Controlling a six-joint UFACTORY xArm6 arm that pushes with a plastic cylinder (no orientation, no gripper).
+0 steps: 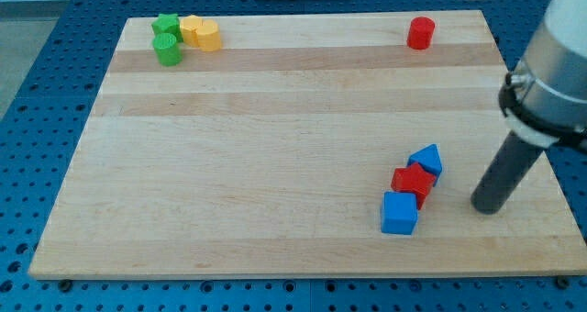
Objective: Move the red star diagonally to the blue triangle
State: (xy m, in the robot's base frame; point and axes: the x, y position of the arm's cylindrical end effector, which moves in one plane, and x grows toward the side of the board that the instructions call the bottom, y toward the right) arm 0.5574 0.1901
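The red star [413,183] lies at the view's lower right of the wooden board [275,147]. It touches the blue triangle [427,160] just above and to its right, and a blue cube [399,212] just below and to its left. My tip [487,207] rests on the board to the right of these three blocks, apart from them, roughly level with the blue cube.
A red cylinder [420,33] stands near the top right edge. At the top left sit a green star [166,24], a green cylinder [167,50], and two yellow blocks [191,28] [208,37] close together. The board's right edge is near my tip.
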